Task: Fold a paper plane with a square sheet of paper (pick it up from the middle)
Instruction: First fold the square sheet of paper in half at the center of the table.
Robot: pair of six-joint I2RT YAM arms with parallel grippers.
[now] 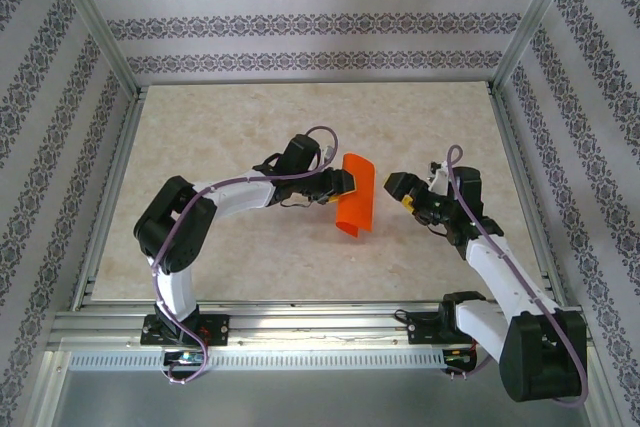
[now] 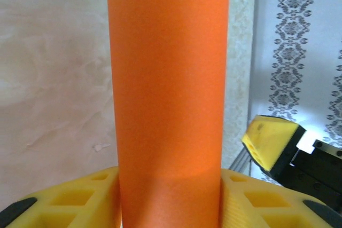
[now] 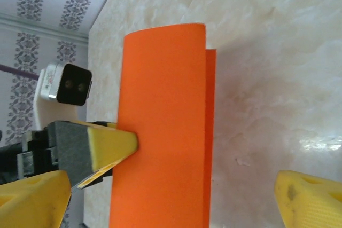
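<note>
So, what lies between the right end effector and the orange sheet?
Only bare tabletop separates the right end effector from the orange sheet, seen in the top view.

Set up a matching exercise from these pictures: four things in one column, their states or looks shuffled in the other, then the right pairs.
1. left gripper
2. right gripper
3. square sheet of paper
4. table

A. open, holding nothing
B. pale and marbled
C. closed on the paper
D. orange, curled over on itself

Pairs: 1-C, 2-A, 3-D, 4-B
</note>
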